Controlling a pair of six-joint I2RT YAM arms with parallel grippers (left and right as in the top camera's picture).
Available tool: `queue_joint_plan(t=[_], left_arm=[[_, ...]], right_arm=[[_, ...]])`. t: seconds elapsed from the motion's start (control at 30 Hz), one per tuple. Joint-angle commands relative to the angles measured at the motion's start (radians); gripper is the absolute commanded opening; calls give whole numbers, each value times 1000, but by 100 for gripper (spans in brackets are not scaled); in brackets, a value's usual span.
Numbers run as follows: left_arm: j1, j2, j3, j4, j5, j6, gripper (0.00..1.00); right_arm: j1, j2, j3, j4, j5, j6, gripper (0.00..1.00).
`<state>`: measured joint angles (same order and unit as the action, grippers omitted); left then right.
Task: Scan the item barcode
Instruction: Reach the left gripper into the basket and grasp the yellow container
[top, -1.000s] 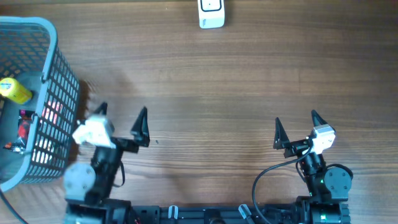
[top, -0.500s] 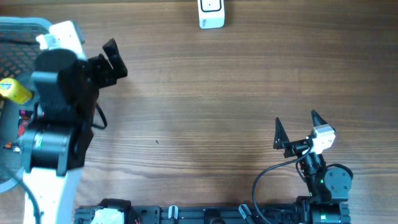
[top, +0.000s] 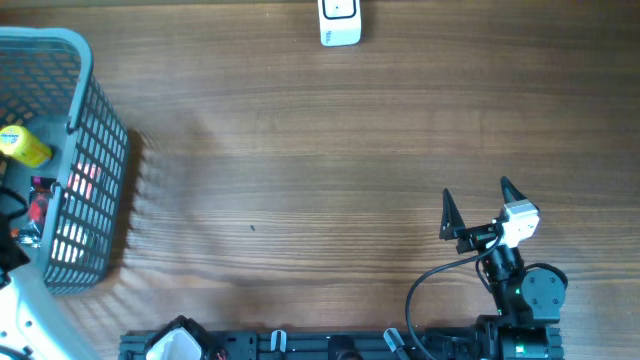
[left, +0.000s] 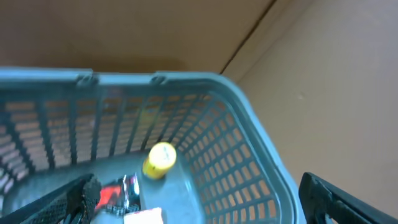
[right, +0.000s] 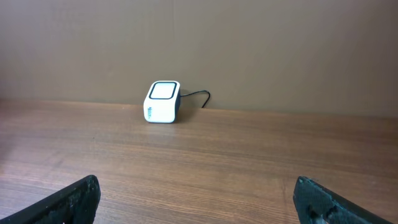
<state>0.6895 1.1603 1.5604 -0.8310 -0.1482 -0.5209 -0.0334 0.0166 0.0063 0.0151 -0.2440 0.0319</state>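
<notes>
Left pincer (left: 196, 188) stands spread and empty above the basket (left: 186, 78). The yellow item (left: 160, 160), the likely pick, lies below, between its fingers. Descent should stay centred, clear of the mesh. Right pincer (top: 478, 203) spread, idle.

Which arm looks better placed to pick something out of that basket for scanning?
Left. The left tool is open right at the blue basket, looking down on the yellow item inside. The right tool, also open and empty, sits across the table, facing the white scanner.
</notes>
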Motion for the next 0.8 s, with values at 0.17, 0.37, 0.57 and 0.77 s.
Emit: queue_joint_plan(t=[0.17, 0.37, 0.57, 0.77], left_arm=[[9, 152, 11, 33, 62, -63, 100], [9, 469, 11, 30, 62, -65, 100], [9, 672, 11, 89, 57, -64, 100], [9, 765, 11, 151, -9, -63, 100]], right_arm=[[4, -3, -1, 6, -12, -4, 100], [4, -3, -1, 6, -12, -4, 100], [4, -3, -1, 6, -12, -4, 100], [4, -3, -1, 6, -12, -4, 100]])
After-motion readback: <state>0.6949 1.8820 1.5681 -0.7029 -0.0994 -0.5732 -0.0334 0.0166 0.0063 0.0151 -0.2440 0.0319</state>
